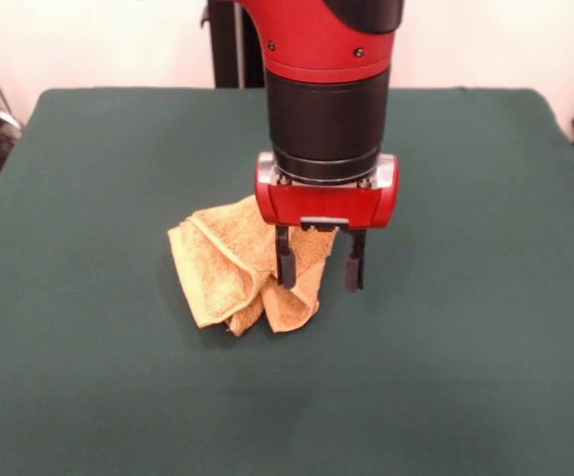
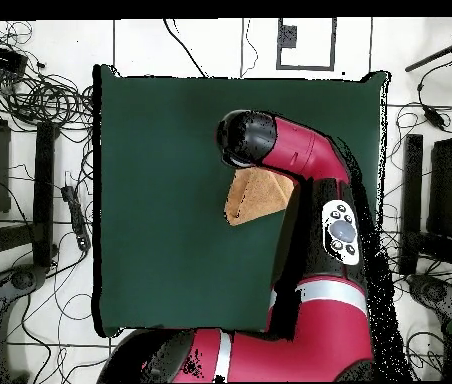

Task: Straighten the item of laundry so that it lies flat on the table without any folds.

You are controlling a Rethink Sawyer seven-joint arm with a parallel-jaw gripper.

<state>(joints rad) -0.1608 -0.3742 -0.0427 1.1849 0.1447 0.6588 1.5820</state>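
Note:
The golden-orange towel (image 1: 232,268) lies crumpled and folded over itself near the middle of the dark green table (image 1: 88,159). My gripper (image 1: 319,280) hangs straight down over the towel's left edge, its jaws open. The right finger (image 1: 285,260) stands in front of the towel's left part and the left finger (image 1: 354,263) is over bare cloth just beside it. The tips do not touch the table. In the overhead view the towel (image 2: 255,198) shows as a folded wedge on the table (image 2: 160,160), partly hidden under the arm (image 2: 300,150); the gripper is hidden there.
The red and black arm comes down from above the table's middle. Cables and equipment (image 2: 30,100) lie on the floor around the table's sides. Green cloth stretches wide on all sides of the towel.

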